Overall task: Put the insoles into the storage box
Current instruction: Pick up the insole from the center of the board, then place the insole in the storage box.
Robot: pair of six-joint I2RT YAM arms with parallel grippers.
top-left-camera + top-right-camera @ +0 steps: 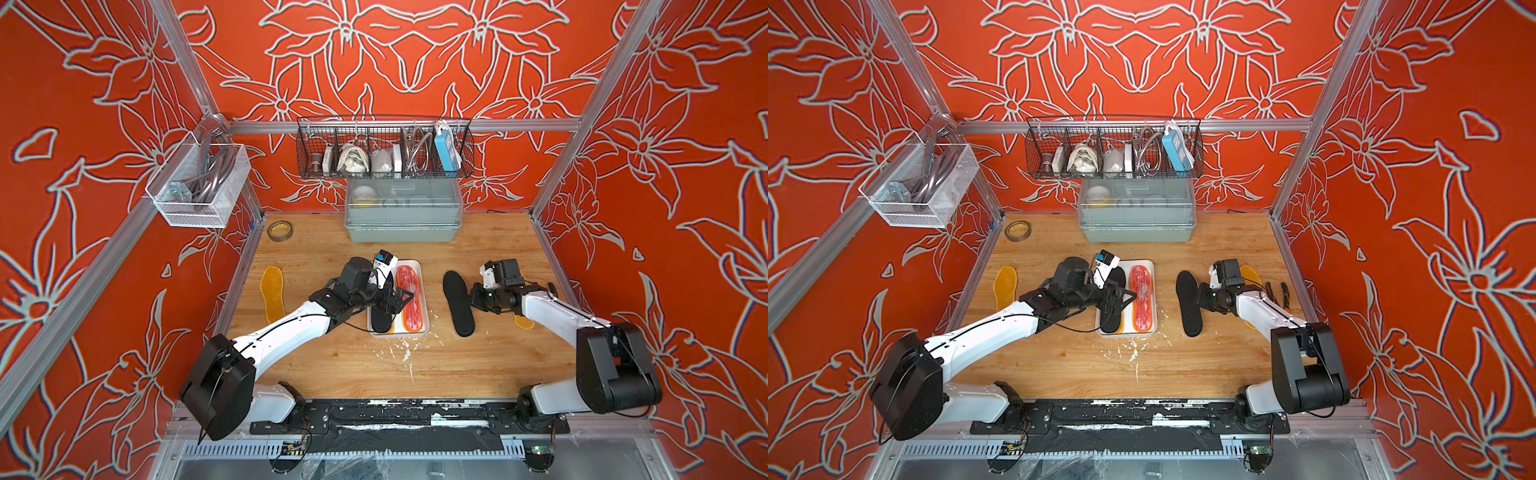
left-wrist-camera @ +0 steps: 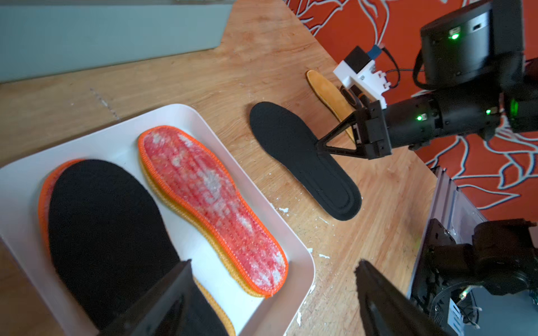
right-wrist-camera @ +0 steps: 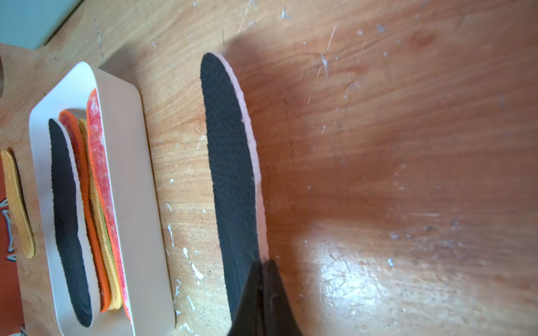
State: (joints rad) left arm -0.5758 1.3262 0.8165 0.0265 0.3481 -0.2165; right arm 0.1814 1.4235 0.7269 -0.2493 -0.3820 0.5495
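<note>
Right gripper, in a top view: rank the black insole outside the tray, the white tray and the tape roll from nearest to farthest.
1. The black insole, pinched at its edge in the fingers of the right gripper.
2. The white tray, in the middle, just beyond that insole.
3. The tape roll, in the far back corner on the opposite side.

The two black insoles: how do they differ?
The boxed insole rests on other insoles in the box; the table insole is held just off the table. Nothing grips the boxed insole, the left gripper above it being open; the right gripper is shut on the table insole's edge. Both are black.
</note>
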